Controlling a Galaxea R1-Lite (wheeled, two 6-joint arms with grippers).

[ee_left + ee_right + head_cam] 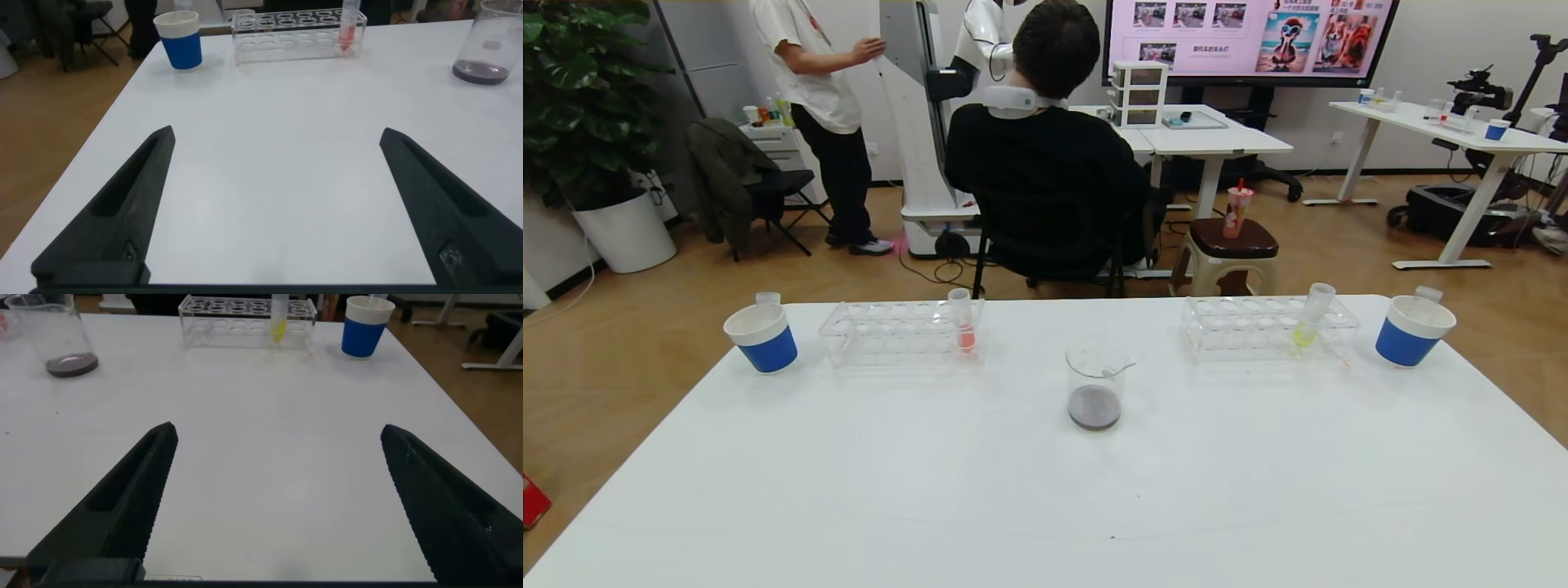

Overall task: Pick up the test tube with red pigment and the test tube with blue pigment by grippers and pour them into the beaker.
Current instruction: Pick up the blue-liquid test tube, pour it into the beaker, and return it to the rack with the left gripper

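White worktop [849, 474] with a beaker [1096, 384] at its middle and a tube rack toward each far corner.

Head view: the beaker holds dark liquid; the test tube with red pigment [963, 320] stands upright in the left rack [900, 332], a yellow-green tube [1310, 318] in the right rack [1262, 327], and a blue-and-white paper cup [761, 336] sits on the outer side of each rack.
Left wrist view: the left end effector [276, 216] hangs wide apart above bare worktop, holding nothing.
Right wrist view: the right end effector [278, 513] is likewise spread and empty.
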